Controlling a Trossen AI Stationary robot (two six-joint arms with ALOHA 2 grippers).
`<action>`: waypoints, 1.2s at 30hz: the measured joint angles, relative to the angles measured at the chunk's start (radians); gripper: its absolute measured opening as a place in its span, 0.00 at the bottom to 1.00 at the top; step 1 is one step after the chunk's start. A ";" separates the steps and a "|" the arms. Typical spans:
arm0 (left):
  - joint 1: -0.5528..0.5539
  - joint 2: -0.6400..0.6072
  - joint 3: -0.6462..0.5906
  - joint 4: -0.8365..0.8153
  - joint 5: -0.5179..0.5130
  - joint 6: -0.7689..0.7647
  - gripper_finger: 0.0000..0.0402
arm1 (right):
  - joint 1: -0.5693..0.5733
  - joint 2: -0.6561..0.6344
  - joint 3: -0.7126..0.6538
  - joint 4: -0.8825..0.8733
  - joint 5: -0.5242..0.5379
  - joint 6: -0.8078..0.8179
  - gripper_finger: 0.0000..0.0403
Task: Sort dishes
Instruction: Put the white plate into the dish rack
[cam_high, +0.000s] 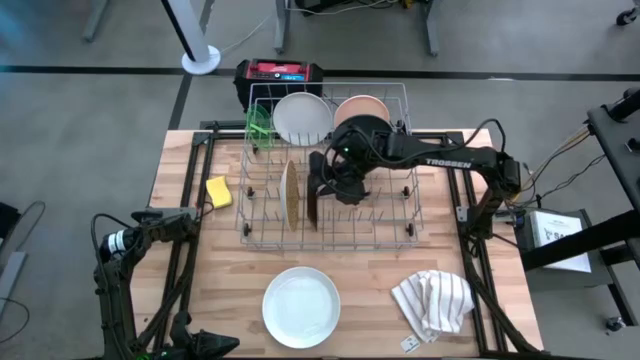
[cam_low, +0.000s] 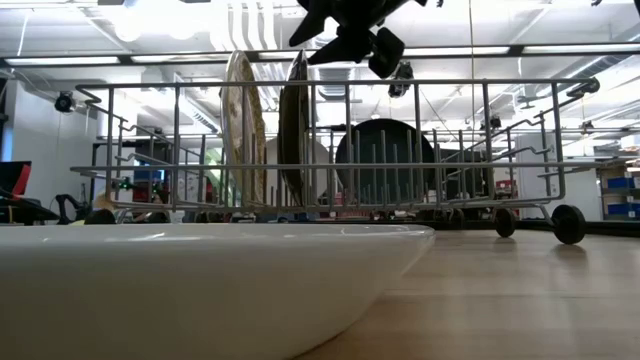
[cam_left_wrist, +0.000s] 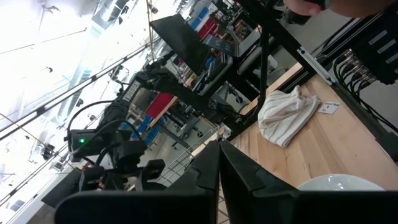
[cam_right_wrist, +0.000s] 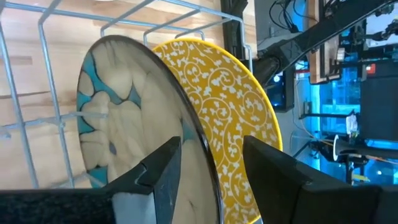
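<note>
rack (cam_high: 262, 232): silver wire
upright plate nearest the gripper (cam_right_wrist: 134, 130): cream with turquoise patches, dark rim
plate behind it (cam_right_wrist: 233, 112): yellow with white scrollwork
large plate (cam_high: 301, 306): plain white
sponge (cam_high: 219, 192): yellow
cloth (cam_high: 433, 301): white, thin dark stripes
bowl (cam_high: 260, 124): translucent lime green

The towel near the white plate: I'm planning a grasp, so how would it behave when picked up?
The towel lies crumpled in folds, so it is probably floppy and would drape from the fingers. It looks thin, so likely light. Pushed, it would probably bunch up rather than slide whole.

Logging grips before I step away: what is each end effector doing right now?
Left end effector: closed, holding nothing, parked near the table's front-left corner.
Right end effector: open, straddling the upright patterned plate in the rack.
</note>
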 joint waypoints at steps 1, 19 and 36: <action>0.000 0.000 0.000 0.000 0.000 0.000 0.00 | 0.000 -0.004 0.000 -0.008 0.000 0.003 0.41; 0.000 0.000 0.000 0.000 0.002 0.000 0.00 | 0.003 -0.087 0.001 -0.081 0.105 0.115 0.41; 0.000 0.000 0.000 0.003 0.002 0.000 0.00 | 0.060 -0.181 0.001 -0.191 0.105 0.243 0.42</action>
